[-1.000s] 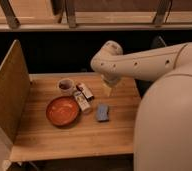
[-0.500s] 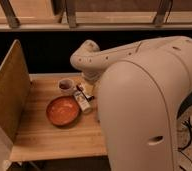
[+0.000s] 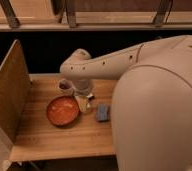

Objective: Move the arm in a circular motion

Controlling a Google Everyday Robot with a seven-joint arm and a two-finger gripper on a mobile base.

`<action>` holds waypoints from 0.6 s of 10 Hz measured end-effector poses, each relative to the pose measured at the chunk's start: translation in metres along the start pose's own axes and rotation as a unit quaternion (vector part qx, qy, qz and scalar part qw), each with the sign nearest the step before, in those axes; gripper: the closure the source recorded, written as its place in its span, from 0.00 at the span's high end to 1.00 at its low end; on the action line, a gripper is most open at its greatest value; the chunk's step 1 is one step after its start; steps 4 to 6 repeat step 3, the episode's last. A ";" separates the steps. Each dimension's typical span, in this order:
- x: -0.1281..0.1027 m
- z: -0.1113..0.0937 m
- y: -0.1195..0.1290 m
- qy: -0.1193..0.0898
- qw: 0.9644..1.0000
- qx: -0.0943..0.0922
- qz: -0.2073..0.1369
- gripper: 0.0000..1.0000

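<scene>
Arm point(image 3: 109, 62), jaws point(image 3: 84, 104) beside bowl point(image 3: 62, 111)

No text, label, brand, number or sign can be read on anything here. The arm point(image 3: 139, 60) has only small dark holes on its cream shell, no writing. The gripper point(image 3: 84, 102) hangs over the table point(image 3: 64, 142), just right of the bowl point(image 3: 62, 110), and shows no marking. The bowl, the cup point(image 3: 65, 86) and the blue thing point(image 3: 103, 112) are plain as far as one can see. The side board point(image 3: 9, 95) has bare wood grain only.
</scene>
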 end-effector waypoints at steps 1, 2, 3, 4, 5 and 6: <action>-0.017 -0.002 0.001 -0.002 1.000 -0.001 0.016 0.80; -0.042 -0.007 0.009 -0.003 0.999 -0.008 0.052 0.80; -0.075 -0.013 0.025 -0.007 0.994 -0.021 0.108 0.80; -0.075 -0.013 0.025 -0.007 0.994 -0.021 0.108 0.80; -0.075 -0.013 0.025 -0.007 0.994 -0.021 0.108 0.80; -0.075 -0.013 0.025 -0.007 0.994 -0.021 0.108 0.80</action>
